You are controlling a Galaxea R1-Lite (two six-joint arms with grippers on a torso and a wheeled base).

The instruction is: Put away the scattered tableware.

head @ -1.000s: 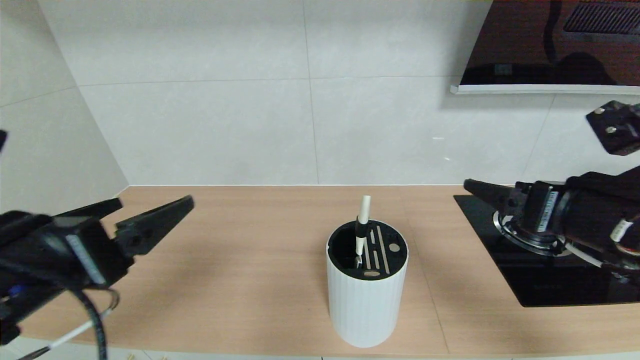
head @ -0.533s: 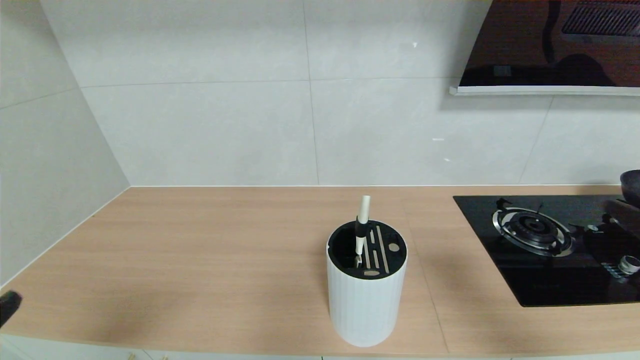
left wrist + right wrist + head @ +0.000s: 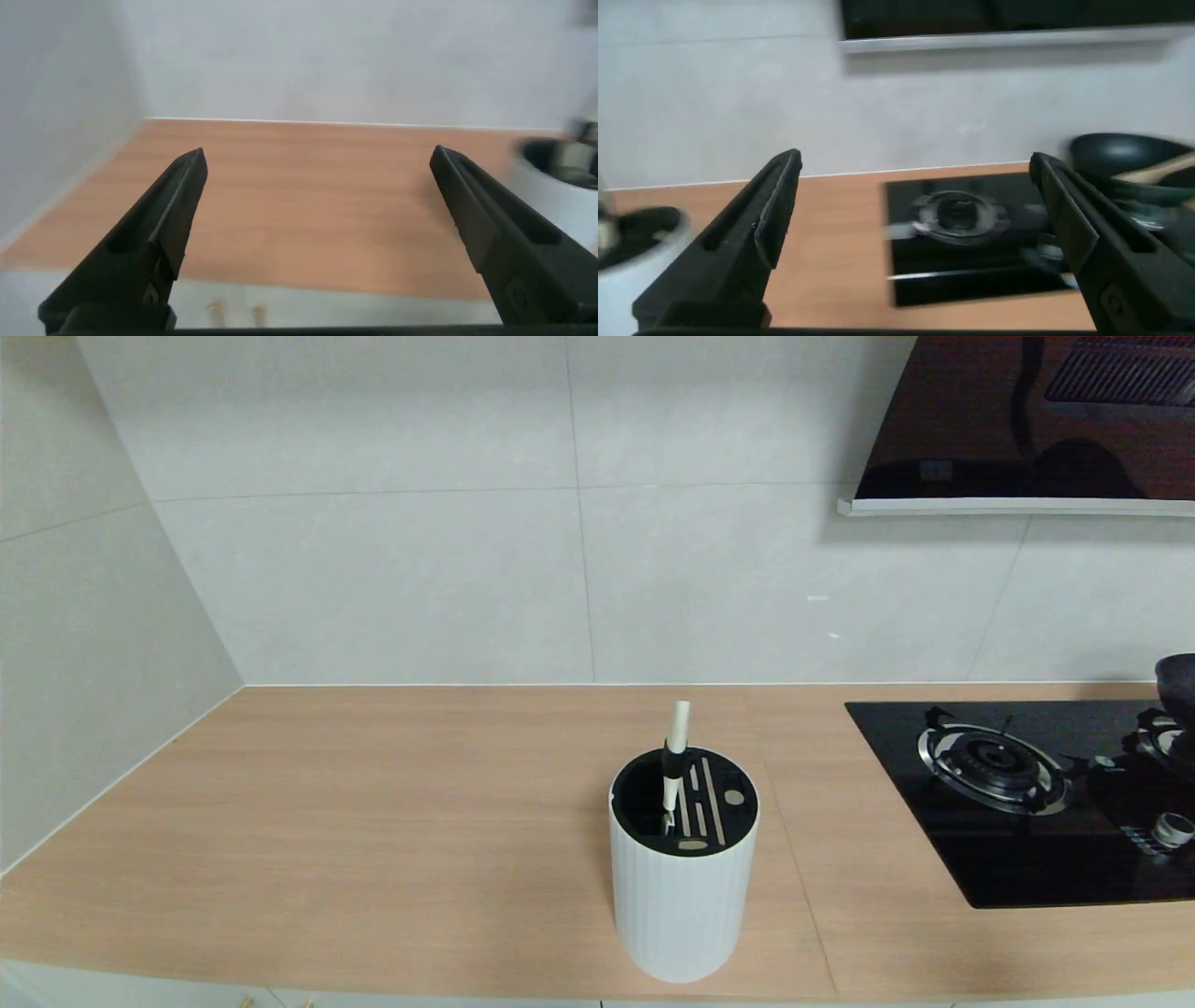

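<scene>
White ribbed holder (image 3: 684, 896) stands upright on the wooden counter (image 3: 420, 821), toward the front edge, right of centre in the head view. Its black top insert (image 3: 714, 798) has narrow slots on one side and an open well on the other. One utensil (image 3: 679, 728) with a cream handle and black collar stands in the well, leaning only slightly, handle sticking up above the rim; its working end is down inside and can't be made out. Black glass hob (image 3: 1018, 859) is set into the counter to the robot's right, apart from the holder, with a round burner (image 3: 992, 767) near its back. A dark pan (image 3: 1178, 677) sits at the far right edge of the hob; the right wrist view shows something wooden resting in it. Range hood (image 3: 1027, 420) hangs above the hob on the pale tiled wall (image 3: 420, 569). Left gripper (image 3: 318, 157) is spread wide with nothing between its fingers, held off the counter's front edge, with the holder off to its side. Right gripper (image 3: 915, 159) is also spread wide and holds nothing, facing the hob.
</scene>
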